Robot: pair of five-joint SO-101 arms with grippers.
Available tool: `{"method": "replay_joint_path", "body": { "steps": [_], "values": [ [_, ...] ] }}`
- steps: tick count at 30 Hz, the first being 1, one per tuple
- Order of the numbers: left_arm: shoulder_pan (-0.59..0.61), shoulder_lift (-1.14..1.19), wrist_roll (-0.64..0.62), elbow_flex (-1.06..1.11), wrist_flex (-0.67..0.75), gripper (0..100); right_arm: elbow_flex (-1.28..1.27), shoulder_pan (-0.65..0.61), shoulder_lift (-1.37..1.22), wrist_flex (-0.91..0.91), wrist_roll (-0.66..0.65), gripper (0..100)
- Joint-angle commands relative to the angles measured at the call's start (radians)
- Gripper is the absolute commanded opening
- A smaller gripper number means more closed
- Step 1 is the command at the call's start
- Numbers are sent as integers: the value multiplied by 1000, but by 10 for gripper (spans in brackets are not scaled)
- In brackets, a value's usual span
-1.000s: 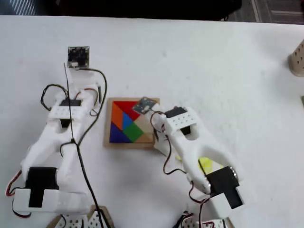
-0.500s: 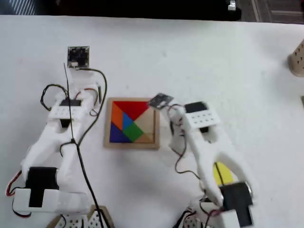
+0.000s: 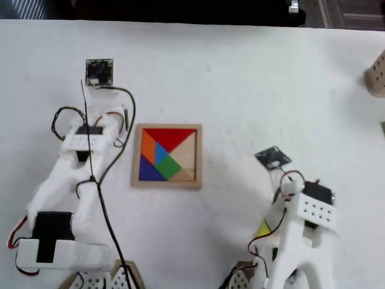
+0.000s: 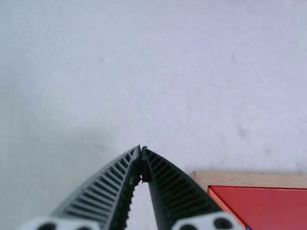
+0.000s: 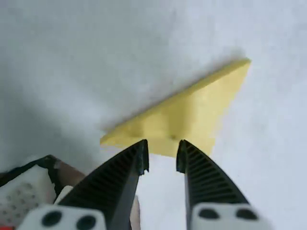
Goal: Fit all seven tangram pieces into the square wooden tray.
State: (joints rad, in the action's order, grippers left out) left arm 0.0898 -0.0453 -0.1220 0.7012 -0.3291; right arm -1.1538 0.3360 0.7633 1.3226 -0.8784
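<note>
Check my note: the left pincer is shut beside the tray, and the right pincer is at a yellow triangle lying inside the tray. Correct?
No. The yellow triangle is not inside the tray; it lies on the table, as the right wrist view shows. The rest holds: the left pincer is shut beside the tray, and the right pincer is at the triangle.

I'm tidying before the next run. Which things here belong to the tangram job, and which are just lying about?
Job: wooden tray, coloured pieces in it, yellow triangle, right gripper beside it.
Lying about: perforated beige object at right edge of table.
</note>
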Motion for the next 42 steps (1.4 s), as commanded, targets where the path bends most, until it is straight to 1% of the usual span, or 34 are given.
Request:
{"method": "replay_joint_path", "body": {
  "steps": [1,6,8,9,11,13,18,22,25,30,33,37,42],
  "values": [
    [4,-5,9,-37,21,24,-6,102,27,42,-180,52],
    [4,-5,9,-37,26,24,-8,236,28,67,-516,50],
    [4,-5,9,-37,26,24,-20,269,27,76,-647,48],
    [4,-4,9,-37,26,24,-35,277,27,77,-698,48],
    [4,-4,9,-37,26,24,-61,262,27,51,-718,48],
    [4,1,9,-38,26,24,-89,203,27,-12,-661,48],
    [5,45,9,-74,18,24,-109,7,31,-120,-351,48],
    [5,51,9,-77,18,23,-95,-148,28,-171,-190,48],
    [5,51,9,-77,18,23,-78,-226,27,-234,-78,48],
    [5,50,9,-77,18,23,-72,-311,22,-312,11,48],
    [5,48,9,-77,18,23,-43,-344,-33,-348,60,48],
    [5,47,9,-77,18,23,94,-351,-232,-346,129,48],
    [5,47,9,-77,18,23,290,-352,-521,-344,180,46]
  ]
}}
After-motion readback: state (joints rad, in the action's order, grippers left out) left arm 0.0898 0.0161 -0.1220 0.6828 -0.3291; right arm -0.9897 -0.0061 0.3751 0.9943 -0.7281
